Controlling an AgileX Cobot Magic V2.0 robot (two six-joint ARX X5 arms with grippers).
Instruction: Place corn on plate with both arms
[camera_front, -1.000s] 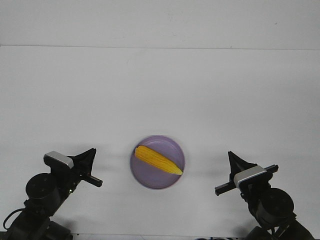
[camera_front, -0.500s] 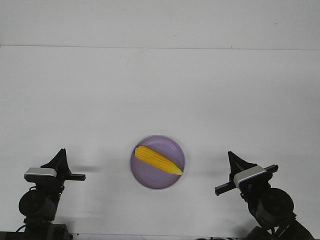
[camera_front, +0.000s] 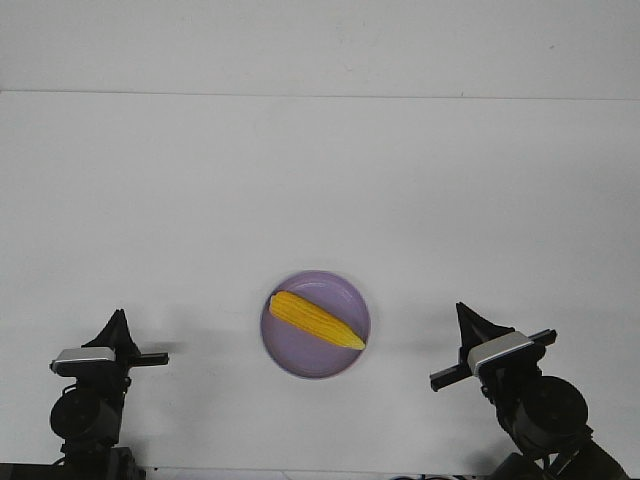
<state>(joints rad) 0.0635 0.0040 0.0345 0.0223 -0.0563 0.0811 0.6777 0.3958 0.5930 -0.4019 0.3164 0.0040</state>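
Observation:
The yellow-orange corn (camera_front: 315, 320) lies diagonally on the lavender-purple plate (camera_front: 300, 364), its pale point toward the right. The plate sits on the white table, near the front and in the middle. My left gripper (camera_front: 119, 316) is pulled back at the front left, well away from the plate. Its fingers come to one point and hold nothing. My right gripper (camera_front: 462, 309) is at the front right, also apart from the plate. Its fingers meet at a point and hold nothing.
The white table (camera_front: 320, 190) stretches back to a pale wall. Nothing else stands on it. The arm bases fill the two front corners.
My left arm has drawn back leftward and down toward the front left corner and turned its gripper upright. The right arm, the corn and the plate have not moved.

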